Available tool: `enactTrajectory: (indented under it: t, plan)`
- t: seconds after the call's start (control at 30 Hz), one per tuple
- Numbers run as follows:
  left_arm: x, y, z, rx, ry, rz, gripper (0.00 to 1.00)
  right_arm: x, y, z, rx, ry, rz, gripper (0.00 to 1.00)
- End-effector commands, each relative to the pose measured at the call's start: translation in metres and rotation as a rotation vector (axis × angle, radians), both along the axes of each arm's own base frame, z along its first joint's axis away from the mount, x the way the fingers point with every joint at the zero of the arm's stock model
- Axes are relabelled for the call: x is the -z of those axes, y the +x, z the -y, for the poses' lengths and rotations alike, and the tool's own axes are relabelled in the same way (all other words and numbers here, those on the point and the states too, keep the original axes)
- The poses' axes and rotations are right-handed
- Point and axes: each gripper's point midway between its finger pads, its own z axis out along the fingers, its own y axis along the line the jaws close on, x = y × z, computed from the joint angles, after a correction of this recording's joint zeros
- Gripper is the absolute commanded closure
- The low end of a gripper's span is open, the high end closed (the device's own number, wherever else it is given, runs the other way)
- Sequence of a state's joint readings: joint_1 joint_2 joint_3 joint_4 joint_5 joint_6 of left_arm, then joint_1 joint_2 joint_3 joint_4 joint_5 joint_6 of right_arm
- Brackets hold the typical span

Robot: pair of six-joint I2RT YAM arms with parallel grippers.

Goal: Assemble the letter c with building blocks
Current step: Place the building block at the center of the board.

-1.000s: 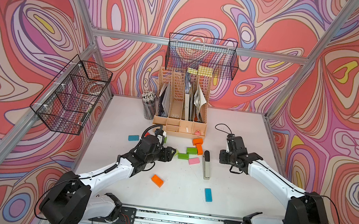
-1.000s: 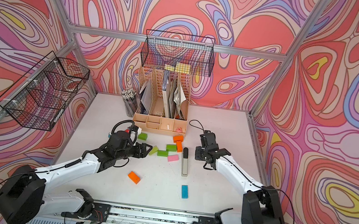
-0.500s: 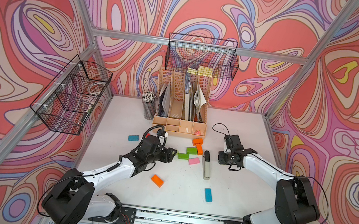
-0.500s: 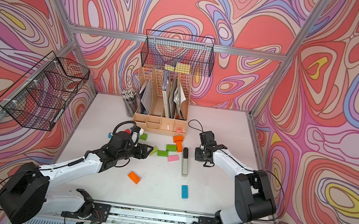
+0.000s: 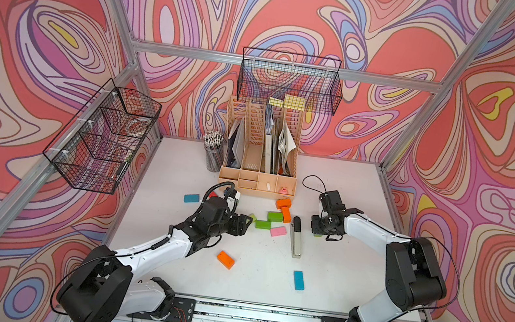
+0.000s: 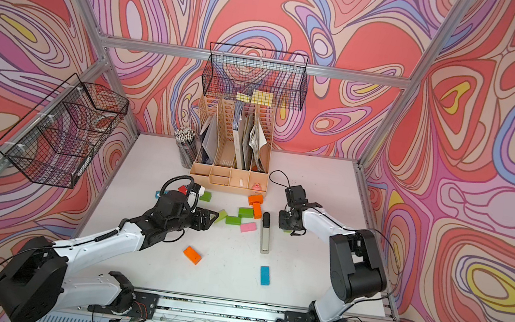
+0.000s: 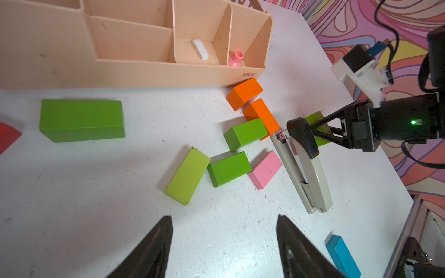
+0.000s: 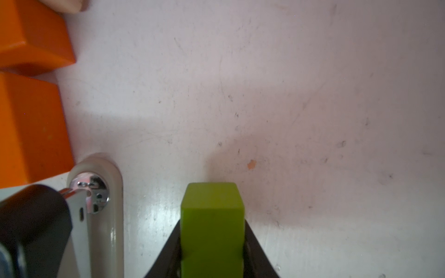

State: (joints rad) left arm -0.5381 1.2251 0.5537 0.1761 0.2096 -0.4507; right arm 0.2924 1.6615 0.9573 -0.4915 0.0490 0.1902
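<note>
In both top views the left pincer (image 5: 245,227) is spread wide with nothing in it. It sits near a bunch of blocks (image 5: 270,220) in the middle of the white table (image 5: 335,282). The right pincer (image 5: 316,226) is down low, just beside the black end of the stapler (image 5: 295,239). A lone orange block (image 5: 225,259) and a blue block (image 5: 299,280) lie well apart, nearer the front. In a top view a red block (image 6: 182,189) and a big green block (image 6: 205,195) lie near the tan box (image 6: 229,178).

In the left wrist view, that pincer's black fingers (image 7: 154,250) stand far apart over bare table. Past them the bunch is crooked. A flat lime block (image 7: 187,175) touches a green block (image 7: 228,168), with a pink block (image 7: 265,169) next to it. The two orange blocks (image 7: 244,92) are by the box.

In the right wrist view, the held lime block (image 8: 212,216) is pinched tight between two black fingers (image 8: 166,255), near the stapler.
</note>
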Motion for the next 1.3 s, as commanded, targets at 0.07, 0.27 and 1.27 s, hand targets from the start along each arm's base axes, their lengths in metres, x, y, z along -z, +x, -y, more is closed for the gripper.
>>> enactTrajectory:
  t: [0.07,0.27,1.27]
  plan:
    - [0.002,-0.002,-0.003,-0.002,0.016,0.010,0.29,0.005,0.006,0.001,-0.001,0.013,-0.027,0.78]
    - [0.005,-0.002,-0.001,0.000,0.015,-0.002,0.28,0.011,0.007,0.002,0.006,0.018,-0.046,0.75]
    - [0.005,-0.004,-0.006,-0.021,0.012,0.001,0.28,-0.119,0.000,-0.064,0.018,0.197,0.232,0.26]
